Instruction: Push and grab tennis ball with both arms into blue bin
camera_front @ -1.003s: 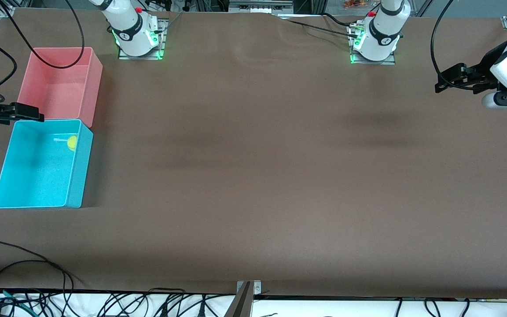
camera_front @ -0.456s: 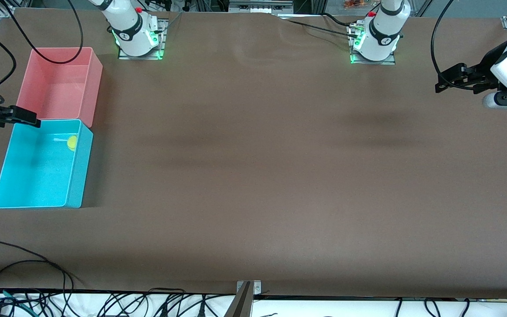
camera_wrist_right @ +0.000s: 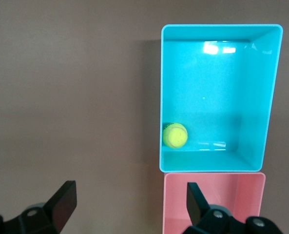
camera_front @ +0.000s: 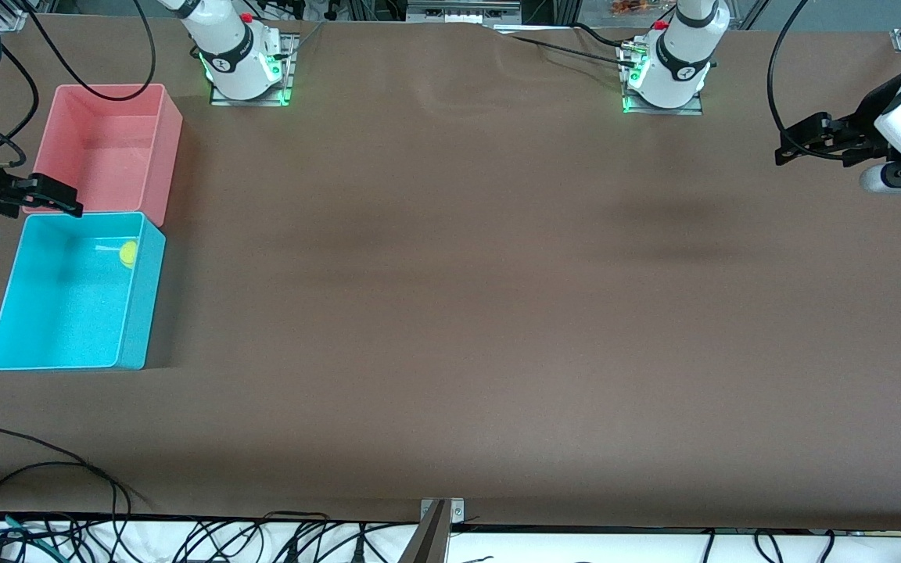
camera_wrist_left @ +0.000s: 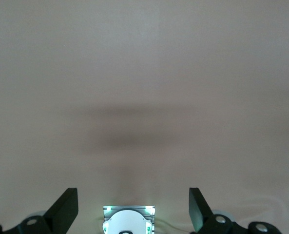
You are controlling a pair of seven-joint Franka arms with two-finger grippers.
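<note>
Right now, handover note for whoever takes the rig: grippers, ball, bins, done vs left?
Right gripper: open, holding nothing, up over the edge where the pink bin meets the blue bin.
Left gripper: open, holding nothing, waiting over bare table at the left arm's end.
Tennis ball: inside the blue bin, in the corner next to the pink bin, on the side toward the table's middle.
Done: ball is in the blue bin.
Left: nothing on the ball; probably just park both arms.
</note>
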